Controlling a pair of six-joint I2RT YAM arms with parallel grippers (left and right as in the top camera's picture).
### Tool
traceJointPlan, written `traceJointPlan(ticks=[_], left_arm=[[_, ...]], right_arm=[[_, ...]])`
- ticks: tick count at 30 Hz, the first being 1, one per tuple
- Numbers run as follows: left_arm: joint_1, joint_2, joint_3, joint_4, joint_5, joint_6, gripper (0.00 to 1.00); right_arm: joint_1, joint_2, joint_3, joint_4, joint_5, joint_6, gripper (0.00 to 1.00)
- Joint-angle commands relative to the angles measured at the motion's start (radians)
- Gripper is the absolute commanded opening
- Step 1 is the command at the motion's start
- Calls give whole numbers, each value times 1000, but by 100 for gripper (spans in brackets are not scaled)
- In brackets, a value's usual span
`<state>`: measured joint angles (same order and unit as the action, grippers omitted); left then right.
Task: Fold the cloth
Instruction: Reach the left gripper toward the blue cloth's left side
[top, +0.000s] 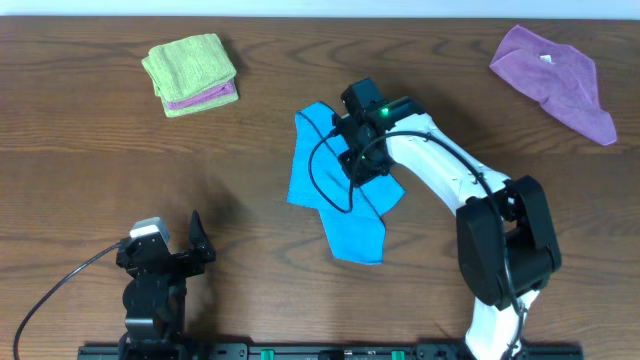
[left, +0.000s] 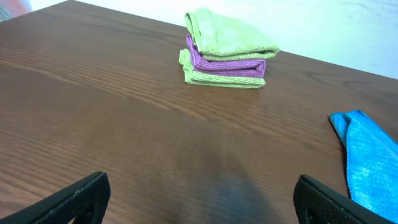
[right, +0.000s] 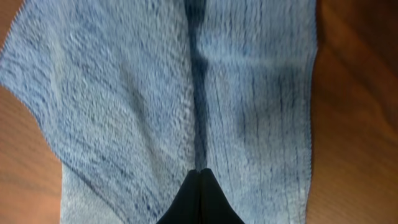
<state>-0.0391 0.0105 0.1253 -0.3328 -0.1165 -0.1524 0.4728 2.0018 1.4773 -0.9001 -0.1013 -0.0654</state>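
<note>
The right pincer has its two dark fingers pressed together with no gap between them. In the right wrist view the tips sit right at the foot of a long crease in the cloth, but they are shut on nothing, above the sky-blue fabric. The terry pile spreads to either side of that crease and fills most of the view, with bare brown wood showing only at the edges. From overhead, this pincer hangs over the upper middle of the cloth, at the end of the white right arm that reaches in from the near right corner. The cloth lies around the middle of the surface, rumpled and uneven. One blue lobe points toward the far side, another spreads out under the arm, and a longer flap trails toward the near edge. The left pincer is well apart from it, over the near left part of the surface, with its fingers spread wide and only bare wood between them. Toward the far left sits a stack of folded cloths, lime-green with a purple layer in between. A loose purple cloth lies crumpled at the far right corner.
</note>
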Motion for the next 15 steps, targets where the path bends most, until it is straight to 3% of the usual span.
traceJointPlan(ticks=[1,15], left_arm=[[7,-6,-23,-6,-14,18,95],[7,-6,-23,-6,-21,18,95]], right_arm=[[-14,13,-24,27,-8,-24,2],[-62,28,-87,100,-42,-30,1]])
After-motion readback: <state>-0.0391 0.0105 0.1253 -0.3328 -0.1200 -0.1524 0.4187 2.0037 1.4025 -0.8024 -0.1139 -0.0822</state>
